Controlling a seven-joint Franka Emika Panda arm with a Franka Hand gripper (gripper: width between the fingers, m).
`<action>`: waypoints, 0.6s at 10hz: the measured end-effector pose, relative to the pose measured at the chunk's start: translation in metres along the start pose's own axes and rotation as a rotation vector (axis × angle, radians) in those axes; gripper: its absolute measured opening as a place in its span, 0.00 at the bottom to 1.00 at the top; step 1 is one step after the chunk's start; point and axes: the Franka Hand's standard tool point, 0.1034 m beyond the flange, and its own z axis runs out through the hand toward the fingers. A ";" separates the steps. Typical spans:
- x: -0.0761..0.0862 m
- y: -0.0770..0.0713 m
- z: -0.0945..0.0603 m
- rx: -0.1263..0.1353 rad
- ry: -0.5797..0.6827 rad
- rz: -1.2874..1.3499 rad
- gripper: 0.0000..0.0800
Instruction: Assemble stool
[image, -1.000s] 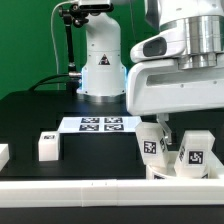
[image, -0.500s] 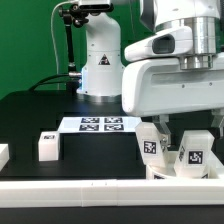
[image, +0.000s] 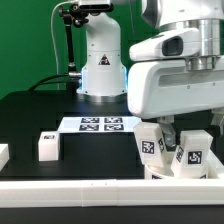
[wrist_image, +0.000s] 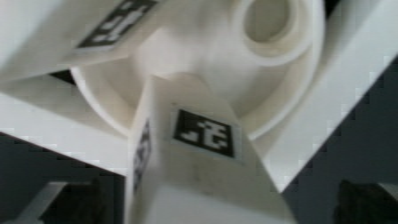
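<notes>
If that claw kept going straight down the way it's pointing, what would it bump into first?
Most likely the tagged white leg: the wrist view shows it dead ahead of the gripper, between the open fingers, with the round seat behind. Depth is unclear.

The arm's white wrist housing (image: 180, 85) fills the exterior view's right, masking part of the gripper (image: 170, 128), though its open fingers show below, and covering the marker board's (image: 98, 124) right end. At the left, the frame edge crops the cut-off leg (image: 3, 153). Up close, the seat (wrist_image: 267, 70) and the tagged leg (wrist_image: 199, 150) blur and overrun the wrist view.
</notes>
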 end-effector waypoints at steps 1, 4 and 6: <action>-0.003 -0.009 0.001 0.017 -0.022 0.022 0.81; -0.004 -0.013 -0.001 0.023 -0.026 0.034 0.81; -0.004 -0.011 -0.001 0.021 -0.026 0.018 0.81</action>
